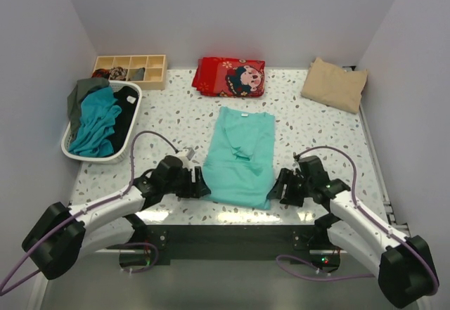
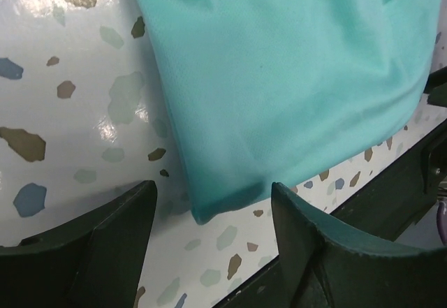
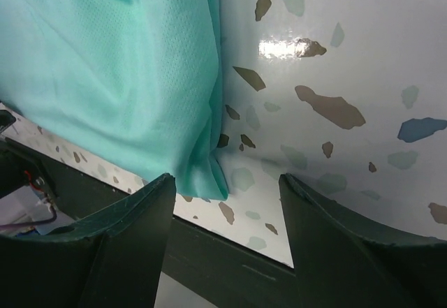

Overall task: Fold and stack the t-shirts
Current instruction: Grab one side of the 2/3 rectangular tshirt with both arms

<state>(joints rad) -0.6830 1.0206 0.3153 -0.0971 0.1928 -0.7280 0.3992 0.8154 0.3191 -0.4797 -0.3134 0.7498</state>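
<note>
Nearest, at the bottom of the overhead view, the left arm [image 1: 105, 208] and the right arm [image 1: 358, 215] reach inward with their jaws apart, one at each lower corner of the light turquoise t-shirt [image 1: 242, 155]. This t-shirt lies in the lower centre of the frame, folded narrow, with its hem close to the near edge of the surface [image 1: 316, 134]. In both wrist views a hem corner sits between the open fingers [image 2: 105, 252] and nothing is clamped. The danger, as I judge it, is in the closing. The cloth is doubled here, so the jaws may take only the upper layer and the fold will open when lifted. One side may also catch more cloth than the other, and the next fold will go crooked. The corners lie so near the edge that a finger could strike it or push the hem off. Farther, at the left, the basket [image 1: 95, 159] holds teal, black and grey-green t-shirts. At the upper right lies the folded beige t-shirt [image 1: 335, 84], well apart, so carrying the turquoise one there could loosen it.
</note>
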